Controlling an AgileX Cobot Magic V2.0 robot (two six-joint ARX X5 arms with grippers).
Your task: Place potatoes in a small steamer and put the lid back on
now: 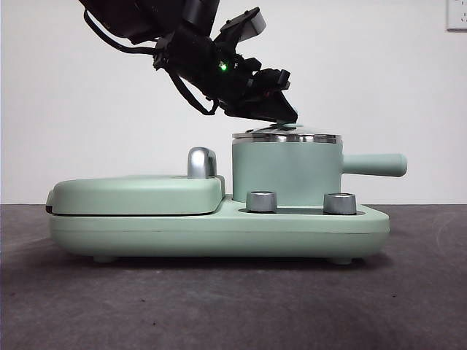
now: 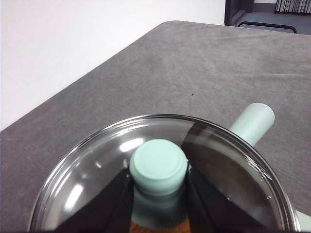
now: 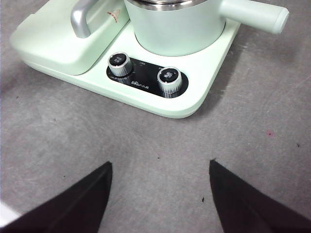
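Right now my left gripper [image 2: 158, 194] is closed on the mint-green knob [image 2: 158, 167] of the lid [image 2: 87, 165], one black jaw pressed against each side of it. From the front, that gripper [image 1: 281, 117] reaches down at a slant from the upper left, and the lid [image 1: 286, 136] lies flat across the top of the small steamer [image 1: 284, 175], steel rim on steel rim as far as I can judge; I see no gap between them, though the view is too level to be sure it has fully seated. Through the glass, just below the knob, a patch of orange-brown shows, which I take to be the potato [image 2: 146, 227] inside the pot; little of it is visible.

What the coming move turns on is this: the knob stands straight up at the middle of the lid, and my jaws hold it from either side, so letting go means parting them sideways and rising straight off, not dragging along the pot's handle [image 2: 252, 124], which points away to one side.

My right gripper [image 3: 158, 194] waits well apart over bare table [image 3: 272, 160], jaws spread and holding nothing, facing the cooker's two dials [image 3: 167, 80]. The left is plainly the arm on the job
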